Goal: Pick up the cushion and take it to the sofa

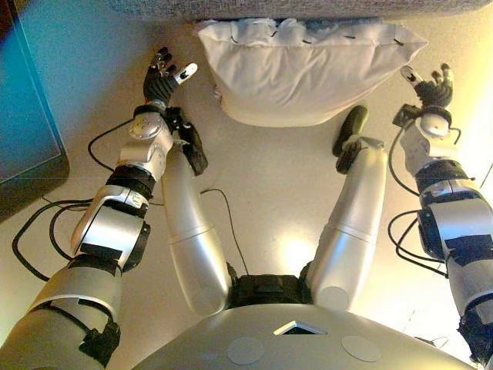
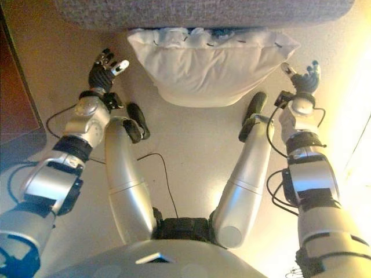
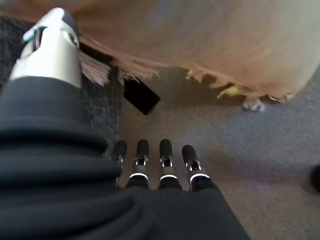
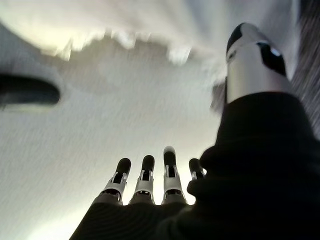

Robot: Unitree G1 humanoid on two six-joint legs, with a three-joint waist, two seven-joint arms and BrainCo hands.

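Both robot hands — left [image 1: 163, 77], right [image 1: 430, 86] — flank the cushion [image 1: 300, 69], fingers straight.

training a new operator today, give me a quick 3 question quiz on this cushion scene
1. True or false: the white cushion lies on the floor against the grey sofa.
2. Which robot hand holds the cushion? A) left robot hand B) right robot hand C) neither
3. Fill in: both hands have their fingers ____.

Key
1. true
2. C; one hand is at each side of the cushion, apart from it
3. open
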